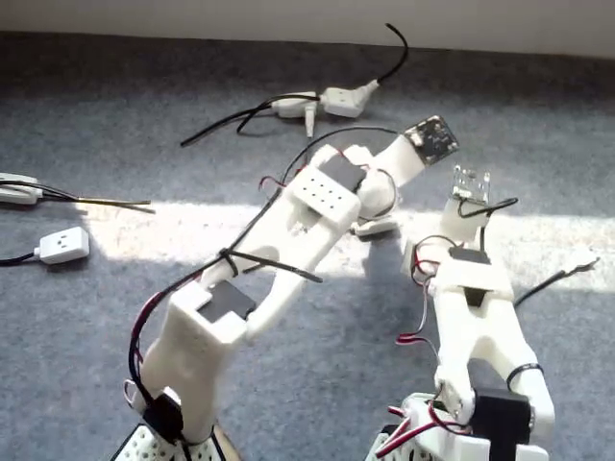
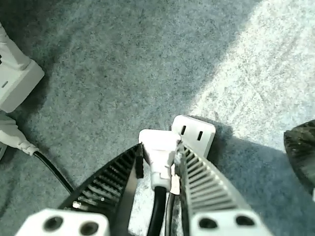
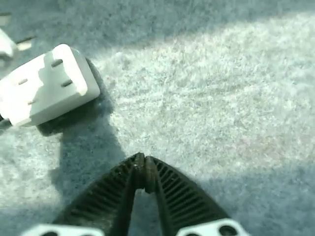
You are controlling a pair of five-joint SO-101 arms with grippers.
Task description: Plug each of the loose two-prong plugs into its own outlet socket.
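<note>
At the near edge of the grey carpet point(image 1: 317, 370), two white arms are set side by side. The left arm point(image 1: 288, 226) is slanted toward 1 o'clock and the right arm point(image 1: 480, 317) is pointed toward 12 o'clock. A white two-prong plug point(image 2: 156, 145) is clamped between the ribbed fingers of the left gripper point(image 2: 160, 153), and its black cord point(image 2: 157, 211) is run back between the jaws. A white outlet socket point(image 2: 194, 133), with two slots showing, is seen just beside the plug's front end; whether the prongs are seated cannot be told. The right gripper point(image 3: 144, 172) is held low over the carpet with its fingers pressed together on nothing. A white socket block point(image 3: 47, 88) is seen near it but apart from it; whether it is the same socket cannot be told. Farther out, at 9 o'clock, a lone socket point(image 1: 62, 245) is laid on the carpet. At 12 o'clock, well apart from both arms, a plug and socket pair point(image 1: 327, 101) is laid end to end.
</note>
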